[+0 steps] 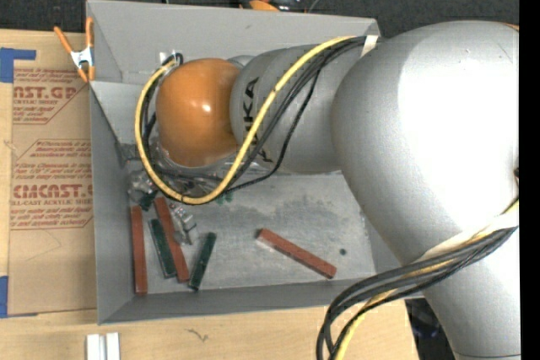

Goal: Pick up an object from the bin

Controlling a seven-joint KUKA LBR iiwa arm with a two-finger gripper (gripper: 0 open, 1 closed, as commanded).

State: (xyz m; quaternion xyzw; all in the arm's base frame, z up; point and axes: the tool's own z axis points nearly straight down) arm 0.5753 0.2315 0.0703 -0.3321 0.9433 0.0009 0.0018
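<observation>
the things nearest the gripper [175, 211] are a small cluster of sticks in the lower left of the bin [253, 25]. a long red-brown stick [137, 253] lies furthest left, almost parallel to the bin's left wall. just right of it lies a dark green stick [159, 242], then a shorter red-brown stick [173, 249] touching or overlapping it. a second dark green stick [202, 259] leans away to the right, its lower end close to the others near the front wall. the upper ends of these sticks show below the gripper.

well apart from the cluster, a lone red-brown stick [295, 254] lies slantwise on the bare floor in the lower middle of the frame.

the gripper sits low over the left part of the floor, just above the cluster's upper ends. an orange cover [196, 110] on the wrist hides most of it (only some metal parts show beneath the dome). whether it is spread or closed cannot be told, and nothing can be seen held in it. yellow and black cables [253, 131] loop around the cover and trail back along the arm [422, 122]. the arm comes in from the right, its thick silver body covering the upper right of the bin and much of the right side of the frame.
</observation>
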